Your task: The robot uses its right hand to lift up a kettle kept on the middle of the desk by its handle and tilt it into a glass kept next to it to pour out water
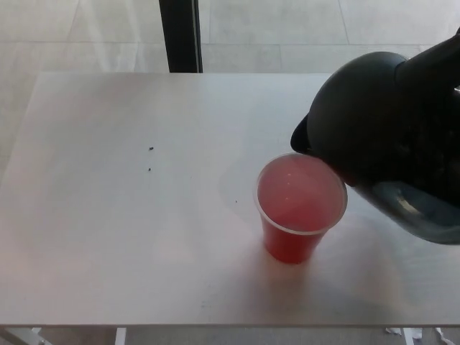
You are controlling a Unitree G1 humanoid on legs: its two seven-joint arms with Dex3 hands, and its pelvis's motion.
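White worktop (pixel 108 237) fills most of the head view, floor tiles and a dark vertical post (pixel 180 34) at 12 o'clock. Black kettle (pixel 374 136) is off the worktop at 3 o'clock, tilted, spout (pixel 300 136) pointing toward 9 and sitting just over the far-right rim of the glass. Its translucent base (pixel 417 208) faces 5 o'clock. Right hand (pixel 438 61): only a dark mass at the kettle's top right edge, can't tell the grip or finger spread. Glass (pixel 298 208) stands upright just right of centre, full of red liquid, clear rim. Two tiny dark specks (pixel 151 159) at 9 o'clock, well apart from the glass.
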